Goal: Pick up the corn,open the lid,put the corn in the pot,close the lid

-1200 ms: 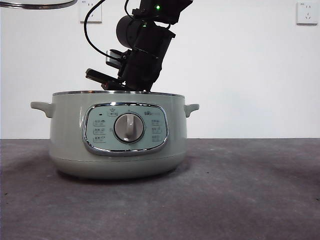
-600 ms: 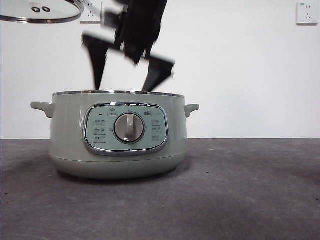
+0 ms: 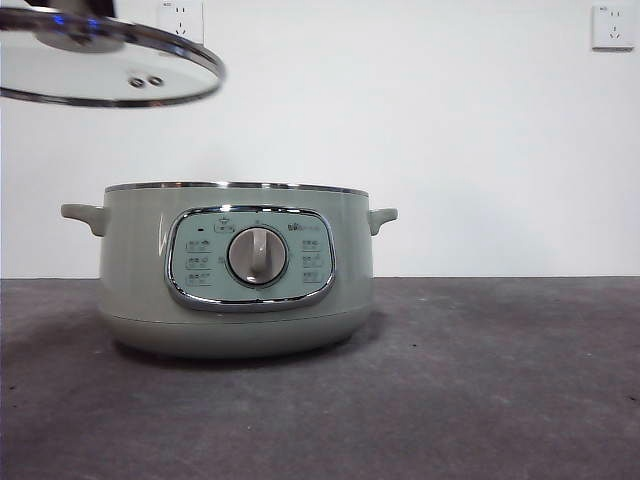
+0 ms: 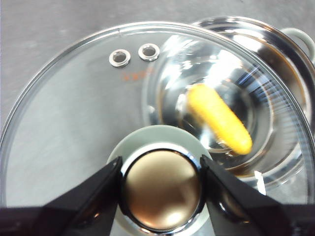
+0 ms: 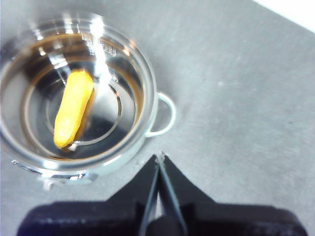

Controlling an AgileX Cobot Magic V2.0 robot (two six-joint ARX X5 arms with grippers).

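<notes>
The sage-green pot (image 3: 235, 270) stands open on the table in the front view. The yellow corn (image 5: 73, 108) lies on the pot's shiny bottom, also seen through the glass in the left wrist view (image 4: 219, 118). My left gripper (image 4: 161, 179) is shut on the knob (image 4: 160, 182) of the glass lid (image 3: 105, 65), holding it in the air above and left of the pot. My right gripper (image 5: 160, 160) is shut and empty, high above the table beside the pot's handle (image 5: 162, 115); it is out of the front view.
The pot's control panel with silver dial (image 3: 257, 255) faces the front camera. Grey table (image 3: 480, 380) stretches right of the pot. Wall sockets (image 3: 612, 25) sit on the white wall behind.
The right arm has lifted out of the pot and left the front view, leaving the corn inside. The lid has come down and rightward toward the pot.
</notes>
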